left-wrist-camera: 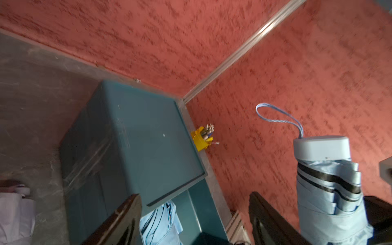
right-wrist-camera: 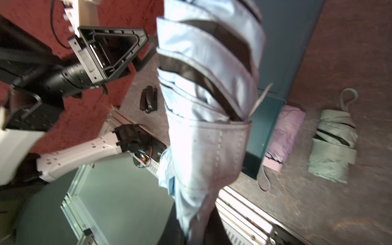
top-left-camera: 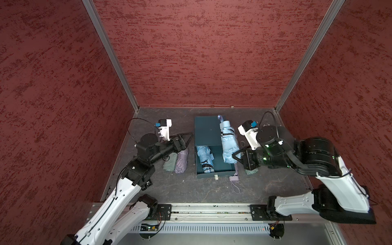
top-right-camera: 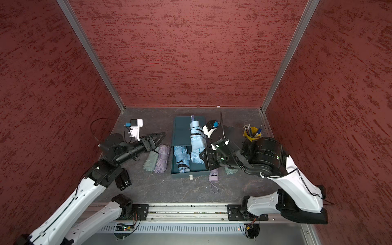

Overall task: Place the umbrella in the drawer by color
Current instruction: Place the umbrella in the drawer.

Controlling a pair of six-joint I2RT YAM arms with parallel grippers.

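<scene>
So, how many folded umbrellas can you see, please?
6. Light blue: one in the drawer, one held by the right gripper. Green and purple lie together on the drawer's left; another purple and green on its right, partly under the right arm. More may be hidden.

The 2 arms, left arm and right arm, wear glossy white shells dotted with small screw holes. Black cylindrical motor housings join the shells, and small green lights glow on the right one. Thin black cables loop to white wrist cameras with blue connectors. The fingers are black triangular open frames. Black base plates bolt onto a silver rail.
</scene>
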